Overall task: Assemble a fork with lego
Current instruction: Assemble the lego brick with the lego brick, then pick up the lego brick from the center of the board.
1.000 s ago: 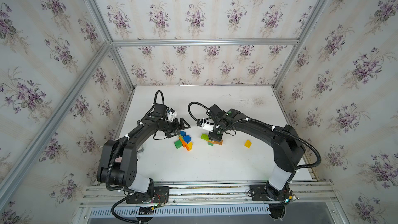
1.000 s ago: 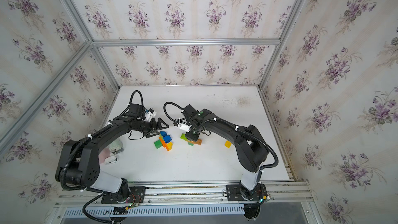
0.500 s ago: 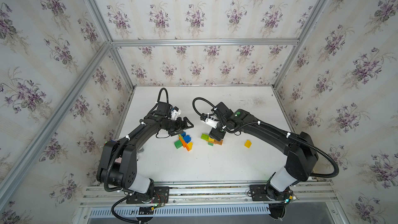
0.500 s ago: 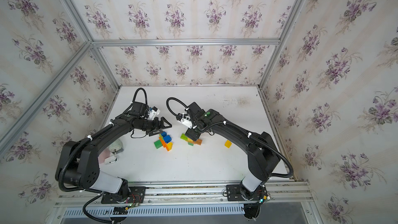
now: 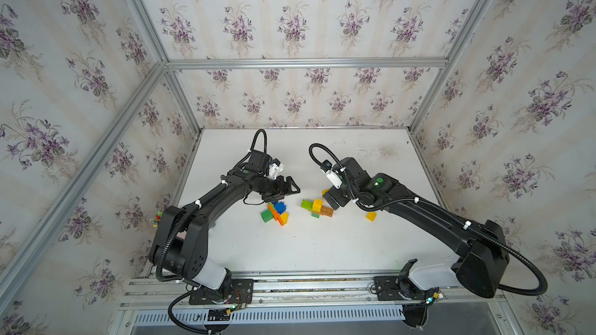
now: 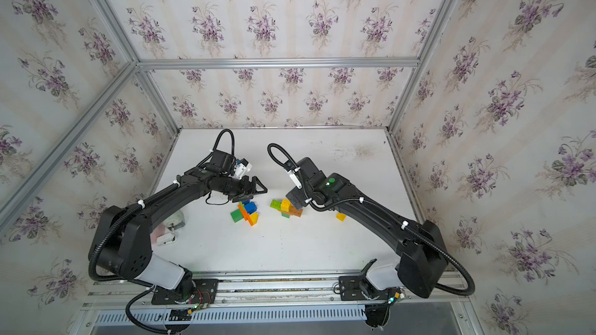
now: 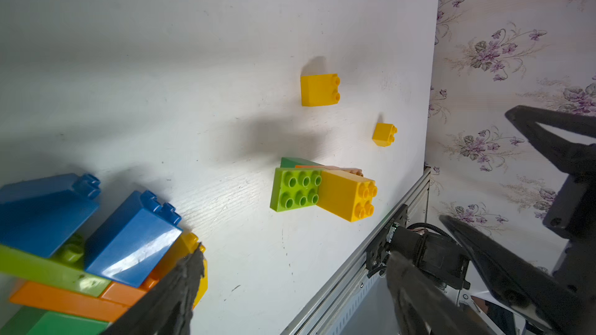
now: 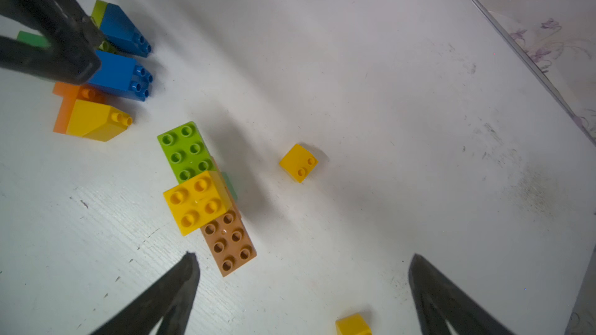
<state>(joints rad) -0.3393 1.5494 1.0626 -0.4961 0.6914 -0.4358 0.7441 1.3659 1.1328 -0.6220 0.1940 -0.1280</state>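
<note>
lego on the desk [image 5: 290, 252]. blue-green-orange-yellow cluster [image 5: 276, 213]: just beside my left gripper [image 5: 294, 185], jaws wide, empty. green-yellow-brown cluster [image 8: 206, 194]: just ahead of my right gripper [image 8: 303, 257], jaws wide, empty. loose yellow brick [image 8: 298, 162] nearby.

High stereo pair, plus two close wrist views.
Looking steeply down from above the grey metal front rail [image 5: 306, 281] in both top views, nearly alike, taking in the whole flat white surface [image 5: 290, 252]. Riding low and near on each arm, facing roughly toward one another across it, sharing the stacked green, yellow and brown studded plastic bricks [image 7: 322, 190].
</note>
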